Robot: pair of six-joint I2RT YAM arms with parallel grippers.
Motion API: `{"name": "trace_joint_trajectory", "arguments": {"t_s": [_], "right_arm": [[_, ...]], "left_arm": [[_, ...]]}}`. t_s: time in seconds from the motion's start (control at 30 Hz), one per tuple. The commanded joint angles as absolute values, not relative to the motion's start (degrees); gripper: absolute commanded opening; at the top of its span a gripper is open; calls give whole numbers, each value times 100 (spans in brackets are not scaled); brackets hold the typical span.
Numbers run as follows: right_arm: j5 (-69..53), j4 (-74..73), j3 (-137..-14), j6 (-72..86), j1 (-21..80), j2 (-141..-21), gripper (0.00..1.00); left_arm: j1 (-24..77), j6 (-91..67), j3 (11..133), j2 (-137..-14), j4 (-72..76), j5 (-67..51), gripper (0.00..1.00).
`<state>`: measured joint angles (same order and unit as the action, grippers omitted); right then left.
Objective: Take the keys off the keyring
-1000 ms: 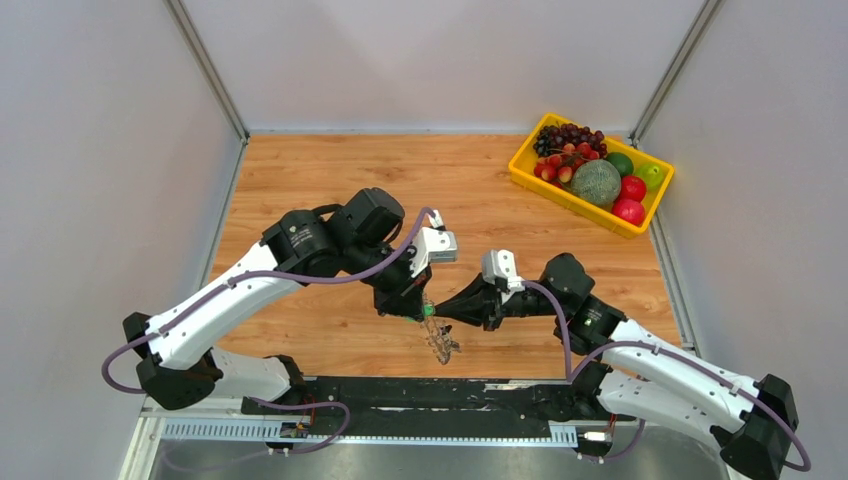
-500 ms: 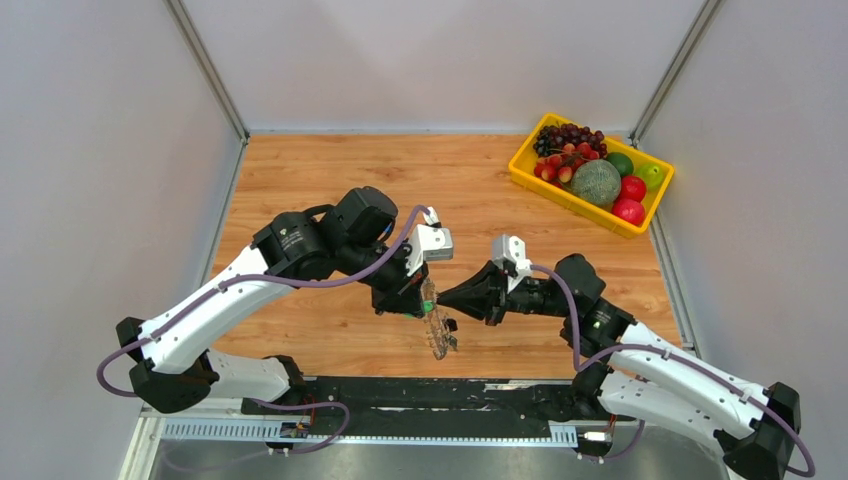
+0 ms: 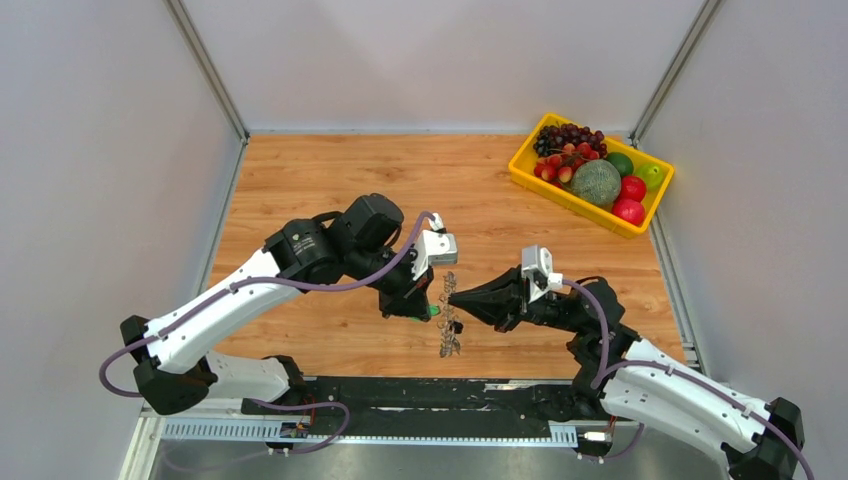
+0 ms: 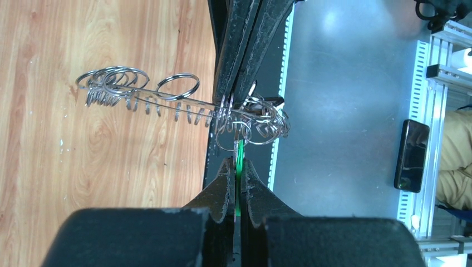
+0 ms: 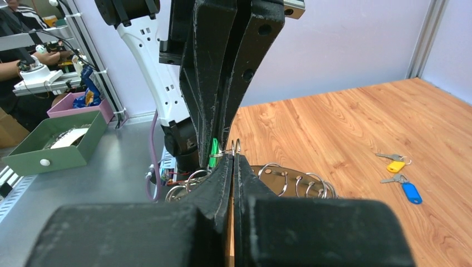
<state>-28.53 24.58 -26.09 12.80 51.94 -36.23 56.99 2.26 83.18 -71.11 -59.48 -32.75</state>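
Note:
The keyring [image 3: 449, 330] hangs in the air between my two grippers, above the table's near edge. In the left wrist view it is edge-on, a flat ring [image 4: 167, 103] strung with several small silver split rings. My left gripper [image 4: 238, 167] is shut on a green key head [image 4: 240, 161] that hangs from it. My right gripper [image 5: 234, 158] is shut on one small split ring of the keyring [image 5: 289, 179], tip to tip with the left gripper [image 3: 428, 303]. A yellow-headed key [image 5: 396, 165] and a blue-headed key [image 5: 411, 192] lie loose on the table.
A yellow tray [image 3: 530, 178] of fruit stands at the table's far right corner. The wooden table [image 3: 330, 180] has grey walls on three sides. A black rail [image 3: 400, 395] and metal shelf run along the near edge below the keyring.
The right gripper has drawn back to the right and risen a little. The keyring still hangs between the fingertips. The left gripper has stayed shut on the green key head.

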Motion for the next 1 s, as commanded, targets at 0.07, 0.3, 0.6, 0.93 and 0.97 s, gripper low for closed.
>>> {"name": "trace_joint_trajectory", "arguments": {"t_s": [0.07, 0.3, 0.6, 0.93, 0.97], "right_arm": [[-2666, 4111, -2269, 1721, 5193, -3573, 0], [-2680, 4577, -2150, 1749, 5200, -3740, 0], [-2612, 4042, -2026, 1544, 5199, -3433, 0], [-2462, 3492, -1695, 1425, 5203, -3016, 0], [-2461, 3486, -1665, 1431, 5202, -3007, 0]], "left_arm": [[5734, 40, 8067, -6793, -5095, -3540, 0], [5737, -37, 7853, -6777, -4754, -3691, 0], [5735, -34, 7639, -6569, -4530, -3121, 0], [5732, -8, 8002, -6387, -4556, -2495, 0], [5731, -8, 8087, -6406, -4650, -2504, 0]]}}
